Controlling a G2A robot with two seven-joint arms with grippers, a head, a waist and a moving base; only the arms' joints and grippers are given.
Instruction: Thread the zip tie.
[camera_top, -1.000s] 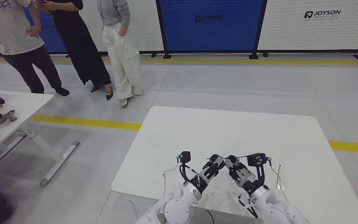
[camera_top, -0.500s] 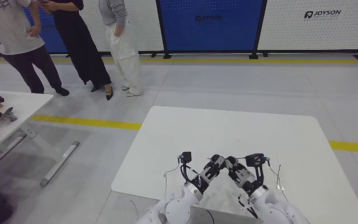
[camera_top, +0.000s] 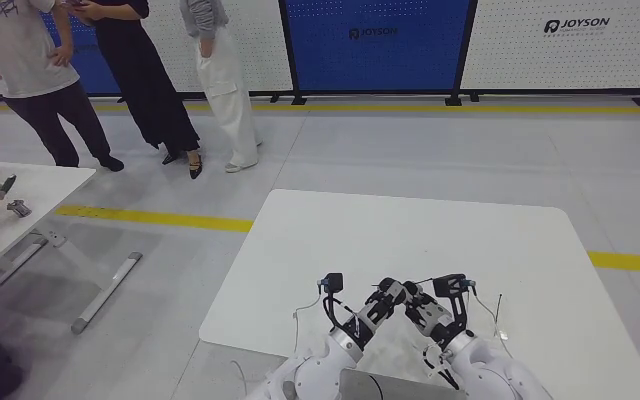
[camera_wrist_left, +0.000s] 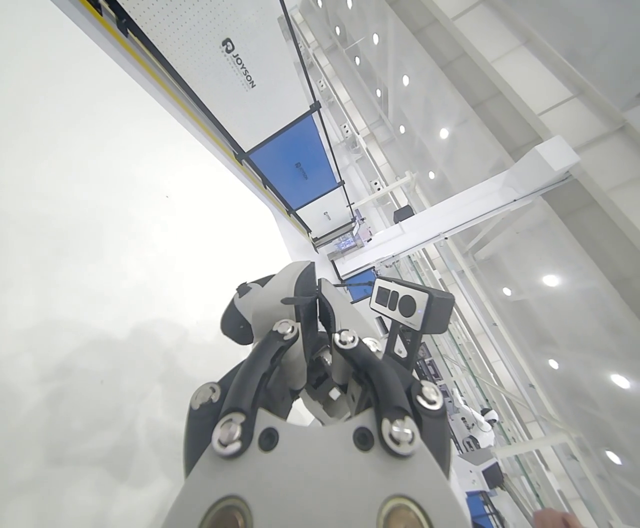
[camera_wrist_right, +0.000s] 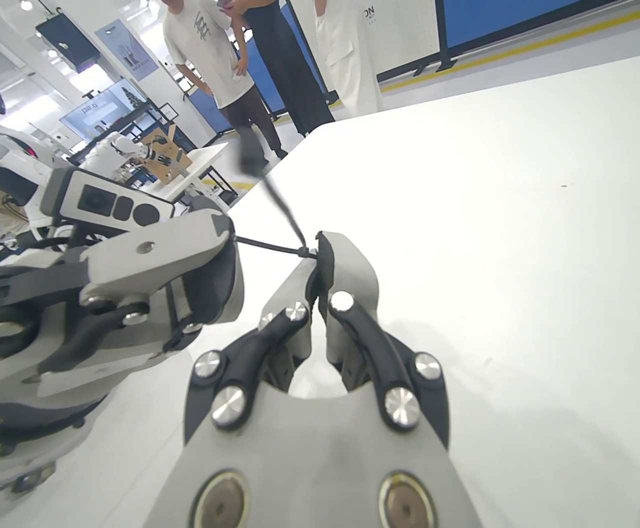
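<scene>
Table (camera_wrist_right: 500, 200) white; above it left gripper (camera_wrist_left: 318, 294) and right gripper (camera_wrist_right: 318, 251) both clamp zip tie (camera_wrist_right: 265, 245), apparently mid-threading; next, draw tail through

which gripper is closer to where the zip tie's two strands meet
Right. The right gripper pinches the zip tie right where the strands meet. The left gripper holds one strand's other end, a short stretch away.
</scene>
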